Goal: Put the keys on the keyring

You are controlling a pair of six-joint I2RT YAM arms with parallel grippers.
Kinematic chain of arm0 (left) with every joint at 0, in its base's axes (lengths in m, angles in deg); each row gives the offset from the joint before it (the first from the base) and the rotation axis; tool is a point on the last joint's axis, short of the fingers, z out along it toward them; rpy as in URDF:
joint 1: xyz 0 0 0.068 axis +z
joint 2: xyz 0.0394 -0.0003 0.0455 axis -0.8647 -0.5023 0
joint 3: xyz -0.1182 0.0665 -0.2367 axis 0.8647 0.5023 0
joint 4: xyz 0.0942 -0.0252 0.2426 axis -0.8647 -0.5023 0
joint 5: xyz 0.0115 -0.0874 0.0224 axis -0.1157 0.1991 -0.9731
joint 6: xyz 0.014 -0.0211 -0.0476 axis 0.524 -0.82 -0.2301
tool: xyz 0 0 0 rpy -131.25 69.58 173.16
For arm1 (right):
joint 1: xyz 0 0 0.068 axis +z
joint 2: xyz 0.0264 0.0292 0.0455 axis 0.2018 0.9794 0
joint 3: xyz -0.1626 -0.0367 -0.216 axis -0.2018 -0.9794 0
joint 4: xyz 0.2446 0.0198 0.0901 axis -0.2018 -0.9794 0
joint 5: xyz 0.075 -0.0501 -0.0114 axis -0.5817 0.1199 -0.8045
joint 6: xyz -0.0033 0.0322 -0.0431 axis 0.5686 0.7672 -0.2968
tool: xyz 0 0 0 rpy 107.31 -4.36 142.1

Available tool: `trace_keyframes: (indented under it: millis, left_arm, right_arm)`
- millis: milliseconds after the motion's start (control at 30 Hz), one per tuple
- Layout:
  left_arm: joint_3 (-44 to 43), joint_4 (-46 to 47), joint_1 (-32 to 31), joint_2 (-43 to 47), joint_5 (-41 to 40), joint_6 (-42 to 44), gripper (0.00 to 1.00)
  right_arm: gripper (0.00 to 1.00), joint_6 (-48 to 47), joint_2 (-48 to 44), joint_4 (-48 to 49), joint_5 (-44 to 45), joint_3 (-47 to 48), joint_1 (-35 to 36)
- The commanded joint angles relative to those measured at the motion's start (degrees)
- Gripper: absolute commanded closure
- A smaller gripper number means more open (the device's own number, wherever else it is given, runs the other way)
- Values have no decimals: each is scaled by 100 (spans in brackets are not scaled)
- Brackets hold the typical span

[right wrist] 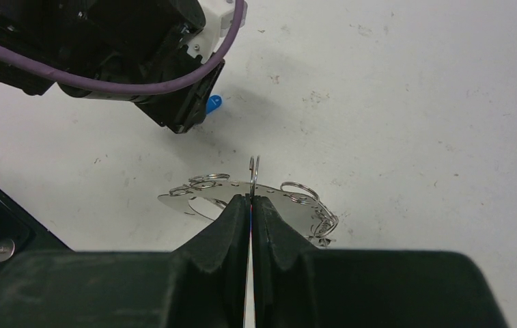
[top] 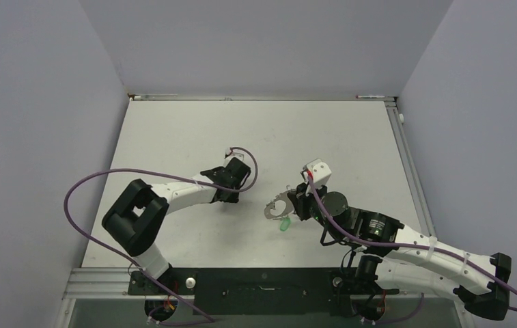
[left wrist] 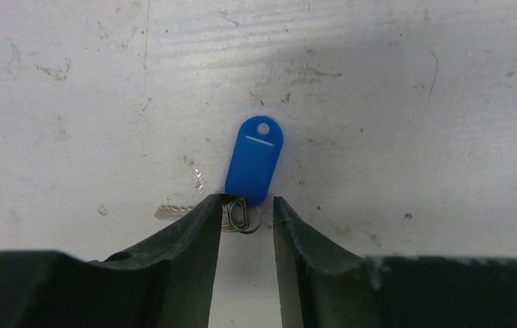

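Observation:
The blue-capped key (left wrist: 255, 160) lies flat on the table, its silver blade (left wrist: 173, 212) pointing left and its small ring at my left finger's tip. My left gripper (left wrist: 245, 205) stands open around that ring end and grips nothing. In the right wrist view only a bit of the blue key (right wrist: 214, 102) shows under the left gripper (right wrist: 173, 102). My right gripper (right wrist: 251, 198) is shut on the keyring (right wrist: 296, 208), a silvery hoop strung with small rings, held level well above the table. The green-capped key (top: 284, 224) hangs from the keyring (top: 274, 208).
The white tabletop (top: 173, 137) is walled at the back and both sides. The black base rail (top: 262, 280) runs along the near edge. The two grippers are roughly a hand's width apart at mid-table, and a purple cable (top: 85, 184) loops off the left arm.

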Motion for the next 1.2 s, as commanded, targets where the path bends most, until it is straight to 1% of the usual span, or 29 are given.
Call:
trace_keyframes:
  millis: [0, 67, 167, 233, 367, 600, 833, 900, 967, 1033, 1167]
  left_arm:
    - [225, 197, -55, 549, 67, -164, 64]
    - [319, 72, -91, 785, -49, -169, 57]
    - [506, 16, -115, 1137, -93, -199, 55]
    - [623, -1, -145, 1302, -126, -280, 56]
    - [775, 69, -271, 1484, -359, -844, 58]
    - [946, 384, -295, 1339, -585, -2642, 59]
    - [963, 563, -257, 1197, -685, -3926, 61]
    - [949, 537, -258, 1126, -706, -4071, 66]
    - [875, 323, -258, 1061, -799, -4243, 69]
    - [894, 253, -254, 1062, -869, -4304, 69]
    - [1165, 523, -253, 1225, -927, -4397, 69]
  right_arm:
    - [95, 92, -88, 189, 44, 282, 48]
    - [95, 91, -106, 160, 69, 302, 53]
    - [95, 94, -121, 153, 70, 295, 57]
    - [95, 101, -118, 169, 65, 276, 56]
    - [95, 94, -109, 236, 66, 229, 62]
    - [95, 97, -143, 251, 79, 193, 61]
    - [95, 137, -194, 267, 22, 141, 65]
    - [95, 133, -211, 267, 21, 133, 70]
    - [95, 134, -210, 262, 8, 139, 70]
    - [95, 139, -222, 278, -14, 128, 69]
    - [95, 131, -215, 293, -49, 108, 68]
